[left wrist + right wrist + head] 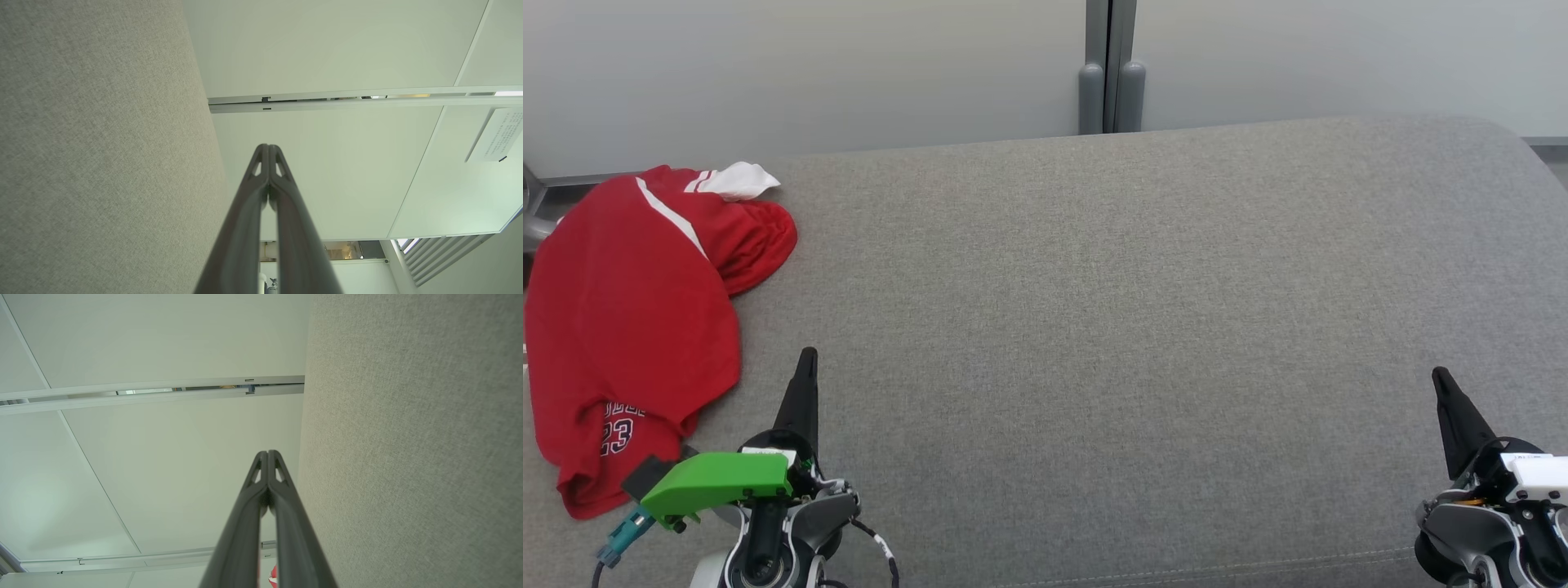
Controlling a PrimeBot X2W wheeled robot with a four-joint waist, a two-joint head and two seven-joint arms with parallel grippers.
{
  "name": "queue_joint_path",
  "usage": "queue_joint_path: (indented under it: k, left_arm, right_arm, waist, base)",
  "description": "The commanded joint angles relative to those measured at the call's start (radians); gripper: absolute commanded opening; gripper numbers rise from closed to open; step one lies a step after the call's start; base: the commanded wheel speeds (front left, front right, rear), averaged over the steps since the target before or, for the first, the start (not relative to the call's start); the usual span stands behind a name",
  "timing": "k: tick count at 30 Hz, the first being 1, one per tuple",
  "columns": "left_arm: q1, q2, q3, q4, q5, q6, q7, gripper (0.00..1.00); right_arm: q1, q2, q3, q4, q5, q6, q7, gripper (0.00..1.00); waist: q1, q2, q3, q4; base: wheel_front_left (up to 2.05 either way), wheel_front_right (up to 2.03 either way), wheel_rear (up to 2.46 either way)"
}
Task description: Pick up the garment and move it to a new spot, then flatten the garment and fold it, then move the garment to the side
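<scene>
— Where has the shirt got to?
— Over on the robot's left. It's a crumpled red garment of soft cloth, with white stripes at the shoulder, a scrap of white trim at its far end and a dark "23" printed near the end closest to the robot. It lies in a heap on the broad grey fabric surface, toward that surface's left end.
— Is either hand on it?
— No. The left gripper stands just beside the heap's right edge. Its two long dark fingers are pressed together into one spike and pinch nothing. The tip points away from the robot and is apart from the cloth.
— And lower down, by the wrist?
— There's a bright green plastic block mounted there, with a teal plug on a cable below it. From the head camera the mount overlaps the garment's near hem. I can't tell whether it touches.
— The other arm?
— The right gripper is well apart, at the far right of the surface. It's clenched too, fingers tip to tip and empty. A sliver of red peeps past them at the bottom of that wrist's camera.
— And behind it all?
— Pale wall panels, with a grey post running up where two of them meet.
</scene>
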Motion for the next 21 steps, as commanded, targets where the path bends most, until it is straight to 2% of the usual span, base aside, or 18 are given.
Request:
queue_joint_path:
  k: [1,12,13,21]
  left_arm:
    - [-0.011,0.001,0.002,0.001,-0.006,-0.002,-0.001,0.0]
    - [-0.011,0.001,0.002,0.001,-0.006,-0.002,-0.001,0.0]
    - [0.0,0.0,0.0,0.0,0.0,0.0,0.0,1.0]
    - [0.039,-0.001,-0.015,0.017,0.012,0.001,-0.017,1.0]
  right_arm:
    - [-0.009,-0.005,-0.002,0.001,0.005,0.0,0.0,0.0]
    - [-0.009,-0.005,-0.002,0.001,0.005,0.0,0.0,0.0]
    - [0.0,0.0,0.0,0.0,0.0,0.0,0.0,1.0]
    - [0.029,0.012,0.031,0.023,-0.008,0.0,-0.03,1.0]
  waist:
    - [0.0,0.0,0.0,0.0]
    - [0.0,0.0,0.0,0.0]
    - [0.0,0.0,0.0,0.0]
    - [0.0,0.0,-0.002,0.0]
  base:
    - [0.0,0.0,0.0]
    - [0.0,0.0,0.0]
    - [0.0,0.0,0.0]
    - [0.0,0.0,0.0]
